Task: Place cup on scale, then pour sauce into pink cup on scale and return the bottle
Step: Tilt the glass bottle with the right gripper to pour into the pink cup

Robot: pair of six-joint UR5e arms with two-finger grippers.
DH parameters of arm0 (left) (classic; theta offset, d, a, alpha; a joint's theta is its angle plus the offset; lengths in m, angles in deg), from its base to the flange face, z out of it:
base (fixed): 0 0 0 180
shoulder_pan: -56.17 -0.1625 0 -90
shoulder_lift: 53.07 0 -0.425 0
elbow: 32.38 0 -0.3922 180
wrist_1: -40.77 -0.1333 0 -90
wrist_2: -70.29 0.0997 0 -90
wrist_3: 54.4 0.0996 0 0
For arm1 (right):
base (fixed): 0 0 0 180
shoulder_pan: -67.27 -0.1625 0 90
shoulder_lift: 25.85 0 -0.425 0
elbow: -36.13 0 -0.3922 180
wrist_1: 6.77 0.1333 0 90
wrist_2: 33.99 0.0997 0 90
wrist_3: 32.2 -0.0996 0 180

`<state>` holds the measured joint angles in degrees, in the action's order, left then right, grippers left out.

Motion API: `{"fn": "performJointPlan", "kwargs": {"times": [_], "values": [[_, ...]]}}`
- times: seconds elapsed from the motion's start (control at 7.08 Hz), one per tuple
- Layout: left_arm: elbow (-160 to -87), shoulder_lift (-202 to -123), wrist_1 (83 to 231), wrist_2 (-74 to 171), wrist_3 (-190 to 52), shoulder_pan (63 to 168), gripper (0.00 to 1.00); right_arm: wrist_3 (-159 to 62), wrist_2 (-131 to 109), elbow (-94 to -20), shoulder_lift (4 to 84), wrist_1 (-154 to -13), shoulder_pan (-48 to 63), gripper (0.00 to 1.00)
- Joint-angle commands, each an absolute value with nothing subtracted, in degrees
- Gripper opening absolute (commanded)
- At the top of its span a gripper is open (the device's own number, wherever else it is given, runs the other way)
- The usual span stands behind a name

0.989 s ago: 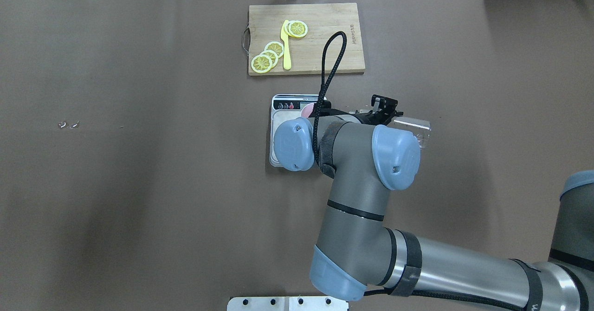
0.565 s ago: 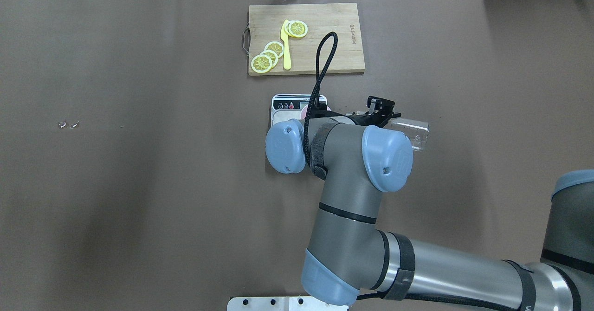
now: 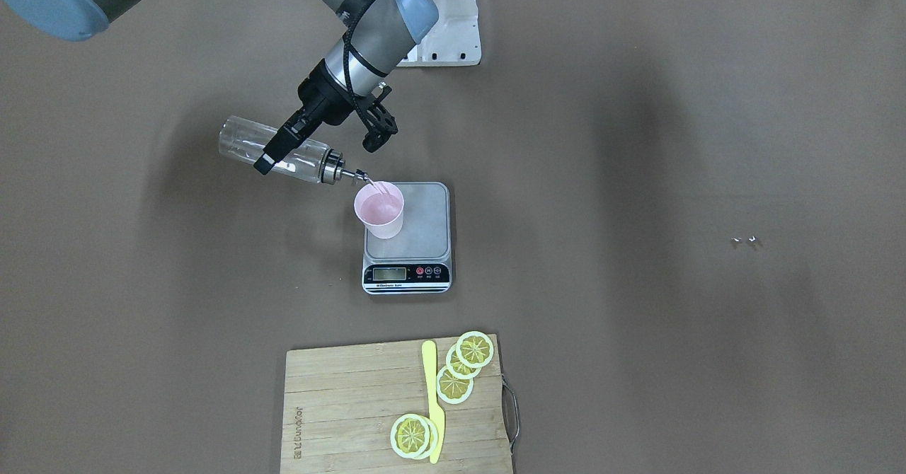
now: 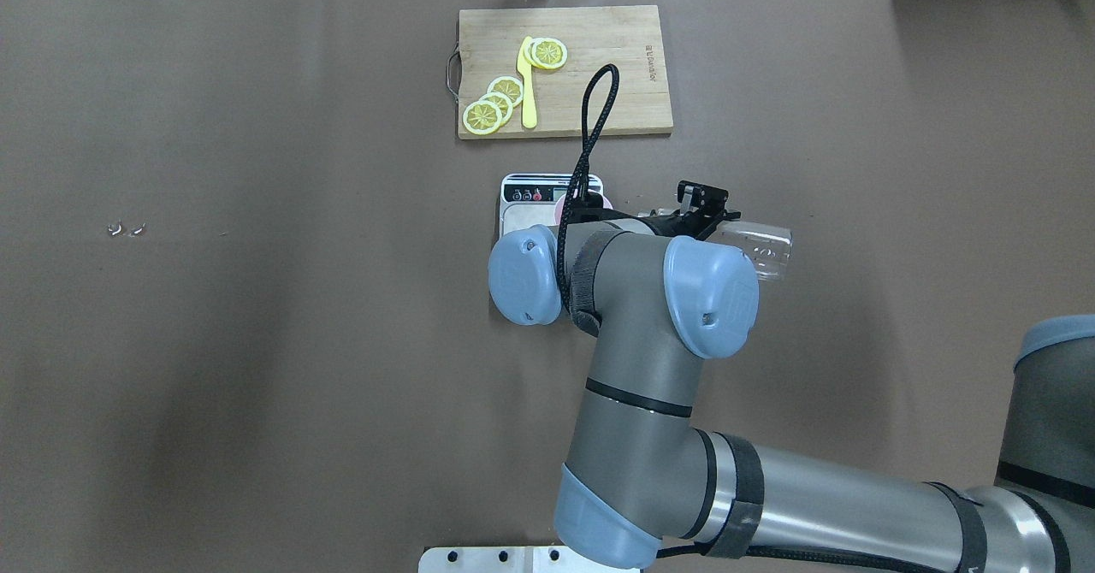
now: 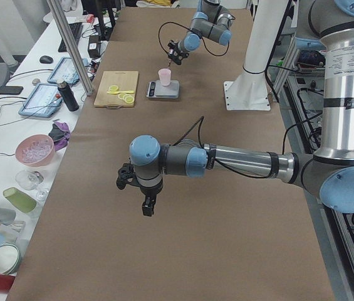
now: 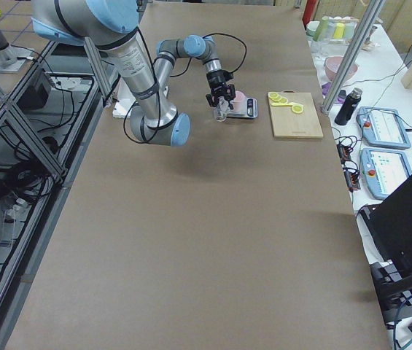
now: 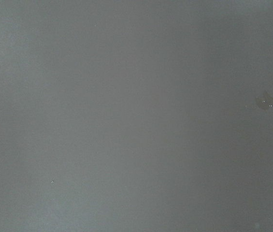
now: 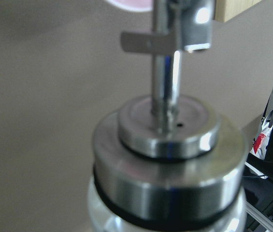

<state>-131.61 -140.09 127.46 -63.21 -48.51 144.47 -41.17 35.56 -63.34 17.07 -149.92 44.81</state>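
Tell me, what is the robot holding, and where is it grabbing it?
The right gripper holds the bottle around the middle of its glass body, spout tipped over the cup.

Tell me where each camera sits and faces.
Front-facing: opposite the robot, looking steeply down; right gripper tilts the bottle over the cup on the scale.
Overhead: behind the robot; right arm hides most of the scale.
Left end: left gripper near.
Right end: right arm near.
Left wrist: bare table.
Right wrist: bottle's spout.
Front and overhead share the cutting board.
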Motion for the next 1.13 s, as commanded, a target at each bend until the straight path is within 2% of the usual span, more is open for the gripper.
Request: {"fn": "performJointPlan", "kwargs": {"times": [0.0,0.99], "values": [[-131.5,-140.2,127.5,-63.2,-48.5,144.5,0.99,-41.5,35.2,-63.4,17.3,-150.0,44.9,0.35],[-131.5,-140.4,127.6,-63.2,-48.5,144.4,0.99,-43.4,34.7,-64.1,17.7,-149.8,45.3,0.35]]}}
